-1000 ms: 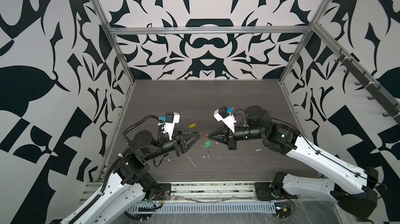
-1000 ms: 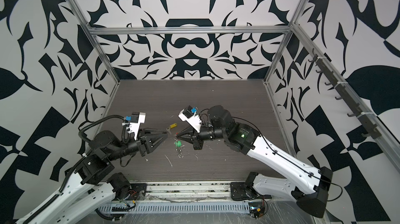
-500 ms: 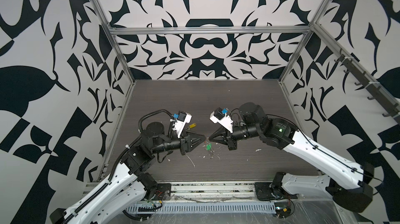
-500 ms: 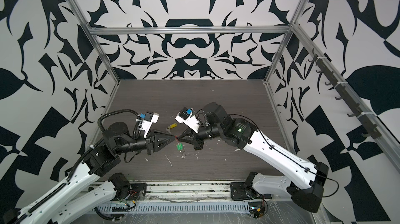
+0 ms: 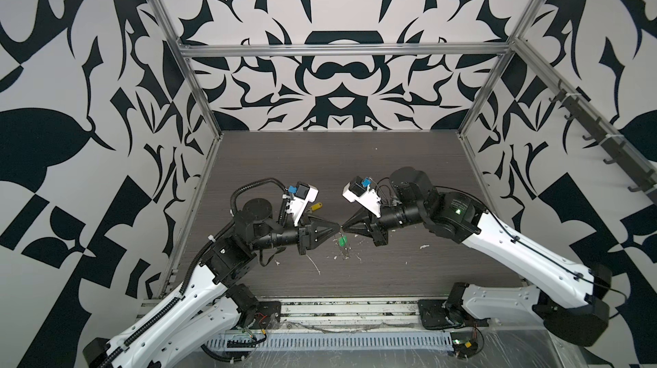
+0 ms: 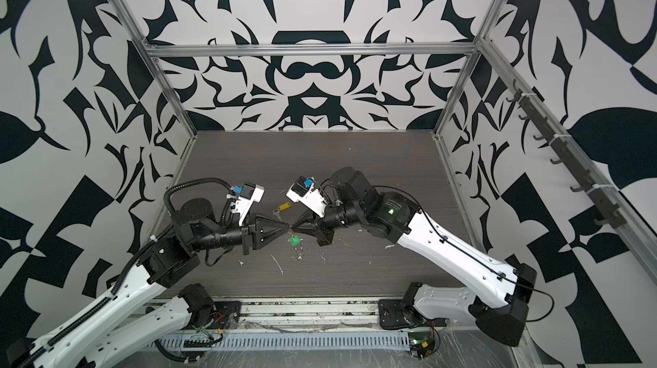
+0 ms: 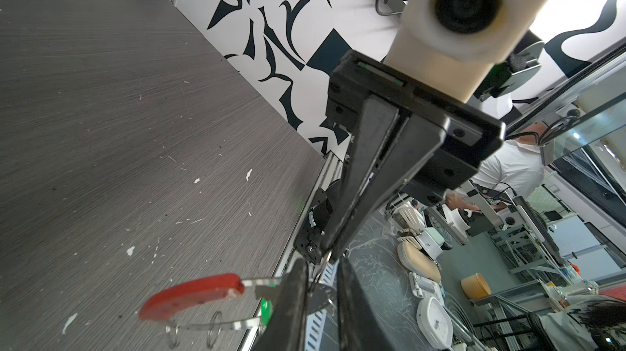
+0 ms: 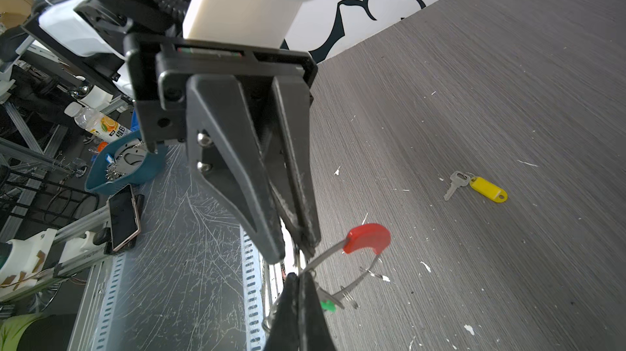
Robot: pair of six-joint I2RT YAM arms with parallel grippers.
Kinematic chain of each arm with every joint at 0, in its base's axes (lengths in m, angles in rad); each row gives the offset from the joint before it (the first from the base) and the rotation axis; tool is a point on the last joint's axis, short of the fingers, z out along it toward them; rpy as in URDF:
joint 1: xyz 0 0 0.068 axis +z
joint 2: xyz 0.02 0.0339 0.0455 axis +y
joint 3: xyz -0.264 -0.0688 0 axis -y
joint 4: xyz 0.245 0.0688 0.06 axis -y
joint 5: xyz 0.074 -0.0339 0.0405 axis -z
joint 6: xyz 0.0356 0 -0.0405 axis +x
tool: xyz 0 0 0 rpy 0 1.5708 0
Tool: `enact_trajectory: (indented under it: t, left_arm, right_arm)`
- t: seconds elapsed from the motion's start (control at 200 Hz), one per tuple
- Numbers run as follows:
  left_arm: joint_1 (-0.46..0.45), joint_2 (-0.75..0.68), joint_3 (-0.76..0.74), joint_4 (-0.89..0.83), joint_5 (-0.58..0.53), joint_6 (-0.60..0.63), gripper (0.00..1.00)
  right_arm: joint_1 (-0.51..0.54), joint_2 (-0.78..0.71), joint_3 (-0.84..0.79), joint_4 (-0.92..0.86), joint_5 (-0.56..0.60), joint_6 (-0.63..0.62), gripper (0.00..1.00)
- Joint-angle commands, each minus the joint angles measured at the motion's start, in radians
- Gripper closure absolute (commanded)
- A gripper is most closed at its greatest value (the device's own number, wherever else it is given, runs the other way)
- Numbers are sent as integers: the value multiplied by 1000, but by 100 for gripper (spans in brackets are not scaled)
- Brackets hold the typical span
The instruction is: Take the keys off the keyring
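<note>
Your right claw is shut on the thin wire of the keyring above the worktop and your left claw stands narrow at it, grip unclear to me, so an uneven pull can slip the wire out and drop the hanging green key unremoved, while the yellow key lies off the ring.

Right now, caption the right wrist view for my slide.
The right hand pinches the keyring, left hand opposite; yellow-tagged key loose on the table.

Nothing legible anywhere (the bottle label's characters are blurred).
</note>
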Motion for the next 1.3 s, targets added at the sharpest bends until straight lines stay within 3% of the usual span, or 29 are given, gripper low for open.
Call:
enact_trajectory:
  t: [0.0, 0.335, 0.595, 0.655, 0.82, 0.95, 1.3]
  left_arm:
    - [-5, -3, 15, -8, 1, 14, 82]
    - [-11, -12, 2, 15, -25, 8, 100]
    - [-15, -53, -67, 138, -94, -23, 100]
    - [-15, -77, -86, 176, -121, -28, 100]
    - [-17, -145, -133, 274, -194, -31, 100]
    - [-17, -179, -159, 345, -231, -36, 100]
    - [-16, -216, -243, 558, -297, -75, 100]
  right_arm:
    - [7, -8, 52, 25, 3, -9, 100]
    - [9, -11, 33, 74, -3, 21, 100]
    - [12, -40, -10, 168, 6, 76, 100]
    - [12, -61, -36, 213, 26, 100, 92]
    - [13, -166, -182, 474, 90, 212, 73]
    - [13, -235, -336, 747, 149, 326, 66]
    - [16, -169, -501, 1221, 134, 522, 62]
